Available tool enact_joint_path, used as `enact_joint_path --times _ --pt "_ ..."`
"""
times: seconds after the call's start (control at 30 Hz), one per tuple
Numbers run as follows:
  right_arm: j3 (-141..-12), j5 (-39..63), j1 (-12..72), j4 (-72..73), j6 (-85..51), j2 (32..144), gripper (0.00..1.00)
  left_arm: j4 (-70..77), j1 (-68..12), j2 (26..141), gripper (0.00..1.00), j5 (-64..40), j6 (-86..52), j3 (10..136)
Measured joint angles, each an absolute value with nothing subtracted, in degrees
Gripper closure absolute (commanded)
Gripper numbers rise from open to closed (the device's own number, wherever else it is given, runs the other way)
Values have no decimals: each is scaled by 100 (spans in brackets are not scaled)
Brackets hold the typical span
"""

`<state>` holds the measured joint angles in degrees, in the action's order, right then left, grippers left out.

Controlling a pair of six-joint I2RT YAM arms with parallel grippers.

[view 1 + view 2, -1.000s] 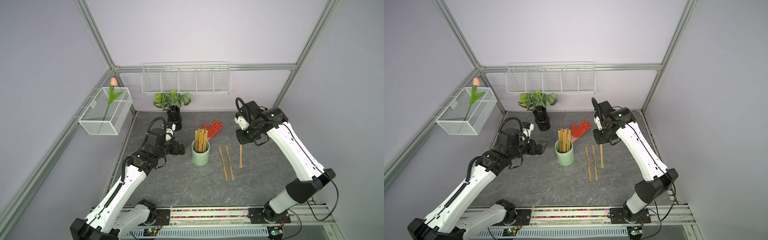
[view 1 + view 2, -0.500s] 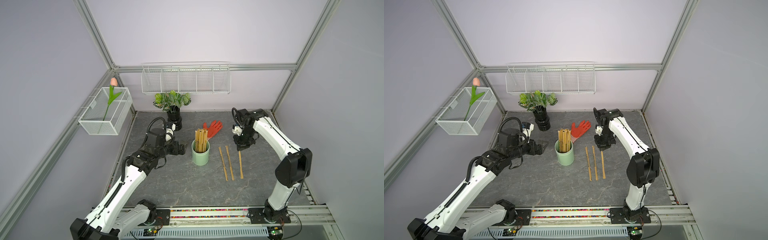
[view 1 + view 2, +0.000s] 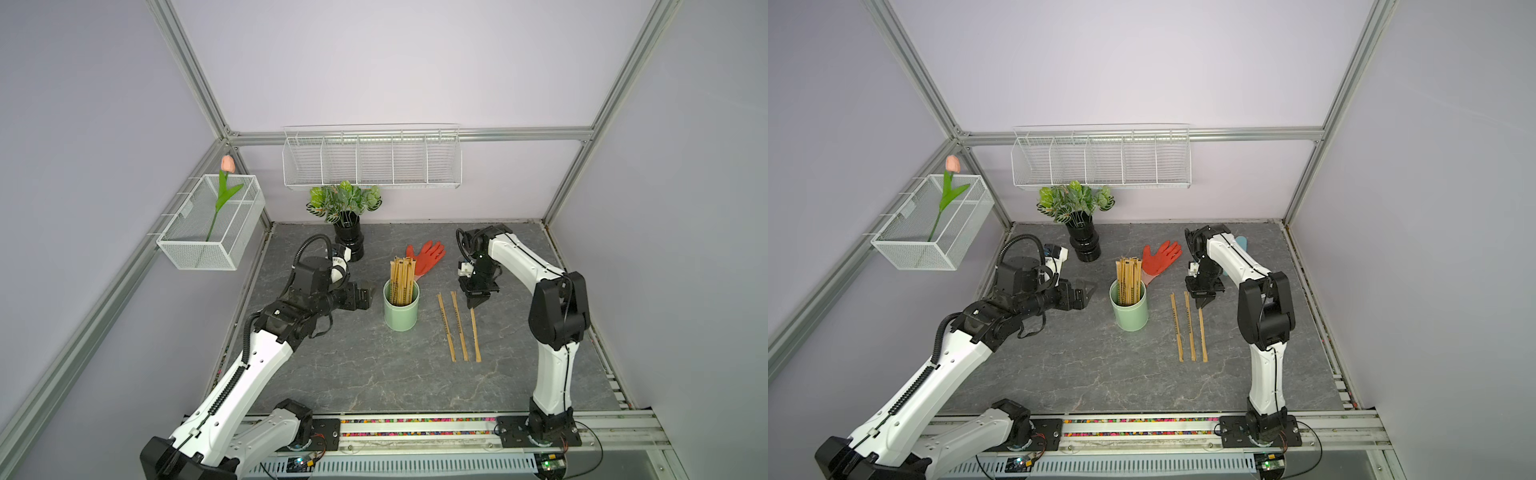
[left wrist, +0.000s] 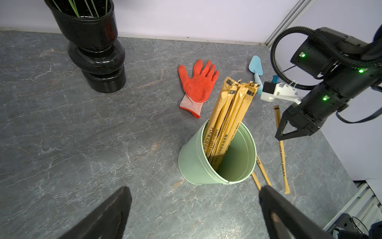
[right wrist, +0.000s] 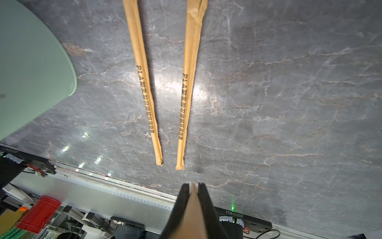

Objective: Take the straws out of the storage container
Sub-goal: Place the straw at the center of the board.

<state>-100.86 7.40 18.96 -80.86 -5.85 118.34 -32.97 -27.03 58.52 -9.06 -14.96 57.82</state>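
1 straw (image 3: 475,335) is being pinched at its end by the right gripper (image 3: 477,303), jaws pressed onto it, just beside 2 loose straws (image 3: 446,327) lying flat on the table (image 3: 353,365). The other straws (image 3: 402,276) are being held upright in the storage container (image 3: 401,318). The left gripper (image 3: 1089,292) is being held near it, jaws spread wide.

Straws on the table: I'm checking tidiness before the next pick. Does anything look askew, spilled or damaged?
Nothing stands out. Two straws lie flat side by side; a third straw is pinched in the right gripper. The cup stands upright.
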Motion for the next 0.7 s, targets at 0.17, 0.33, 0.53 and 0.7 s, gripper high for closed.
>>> enact_joint_path --times 0.17,0.33,0.53,0.7 --pt "-10202 766 1828 -8036 -550 12193 87 -3297 -2703 5852 0 -906 -1496 5782" --pt "-10261 803 1730 -7975 -528 12403 87 -3297 -2703 5852 0 -906 -1496 5782" --pt "-10283 864 1667 -7883 -526 12628 87 -3297 -2703 5852 0 -908 -1496 5782" --pt "-10302 913 1653 -7795 -526 12783 86 -3297 -2703 5865 0 -906 -1496 5782"
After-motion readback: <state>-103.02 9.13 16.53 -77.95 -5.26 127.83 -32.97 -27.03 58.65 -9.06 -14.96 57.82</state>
